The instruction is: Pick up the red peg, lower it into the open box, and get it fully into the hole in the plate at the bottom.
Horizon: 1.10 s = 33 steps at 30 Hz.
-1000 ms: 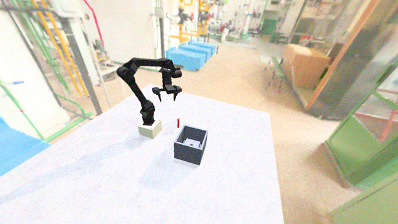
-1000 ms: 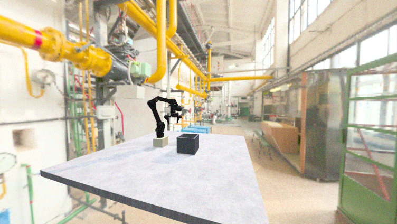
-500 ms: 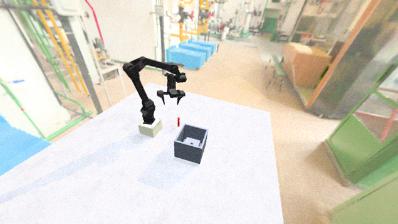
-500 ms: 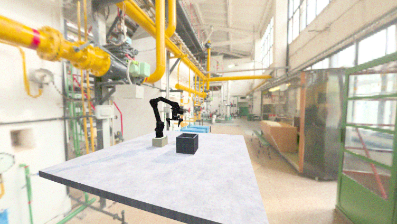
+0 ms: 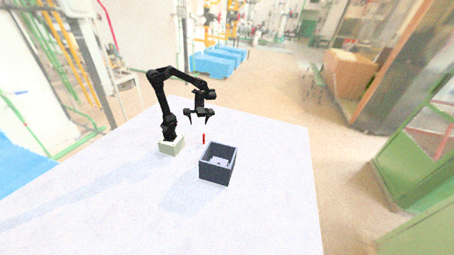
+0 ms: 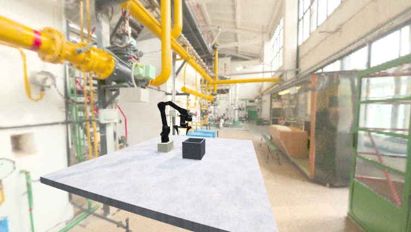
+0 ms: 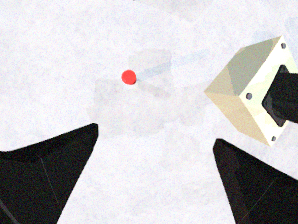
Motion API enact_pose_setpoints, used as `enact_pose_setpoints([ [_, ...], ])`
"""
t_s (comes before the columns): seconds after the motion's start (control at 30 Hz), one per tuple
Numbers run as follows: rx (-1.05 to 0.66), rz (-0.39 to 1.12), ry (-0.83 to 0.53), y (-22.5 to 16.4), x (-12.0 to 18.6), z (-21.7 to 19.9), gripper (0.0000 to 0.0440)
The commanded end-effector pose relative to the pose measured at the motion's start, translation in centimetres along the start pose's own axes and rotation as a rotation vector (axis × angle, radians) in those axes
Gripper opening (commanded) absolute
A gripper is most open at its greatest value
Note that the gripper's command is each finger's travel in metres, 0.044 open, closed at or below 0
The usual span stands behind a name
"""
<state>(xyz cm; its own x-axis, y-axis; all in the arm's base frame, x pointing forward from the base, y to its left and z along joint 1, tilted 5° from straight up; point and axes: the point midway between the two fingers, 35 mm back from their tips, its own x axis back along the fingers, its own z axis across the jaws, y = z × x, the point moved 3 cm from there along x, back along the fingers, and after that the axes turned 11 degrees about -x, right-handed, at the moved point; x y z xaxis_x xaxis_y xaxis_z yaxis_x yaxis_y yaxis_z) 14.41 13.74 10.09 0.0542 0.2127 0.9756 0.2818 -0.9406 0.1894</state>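
The red peg stands upright on the table, behind the box in the top view. In the wrist view it shows nearly end-on, above the gap between the fingertips. The exterior view does not show it; the box is in front of that spot. My gripper points down, open and empty, well above the table and the peg. The dark open box stands on the table. The pale plate with a small dark hole shows at its bottom in the top view.
The arm's pale base block stands left of the box in the top and exterior views and at the right of the wrist view. The white table carries them. The box walls rise around the plate.
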Motion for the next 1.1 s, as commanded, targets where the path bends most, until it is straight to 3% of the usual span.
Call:
enact_pose_setpoints([
  [0.0, -0.002, -0.01, -0.011, 0.1, -1.3, 0.4, 0.0416],
  [0.8, -0.096, 0.018, 0.004, 0.8, -7.7, 2.3, 0.0356],
  [1.07, -0.148, 0.013, -0.003, 1.3, -9.6, 2.2, 0.0308],
])
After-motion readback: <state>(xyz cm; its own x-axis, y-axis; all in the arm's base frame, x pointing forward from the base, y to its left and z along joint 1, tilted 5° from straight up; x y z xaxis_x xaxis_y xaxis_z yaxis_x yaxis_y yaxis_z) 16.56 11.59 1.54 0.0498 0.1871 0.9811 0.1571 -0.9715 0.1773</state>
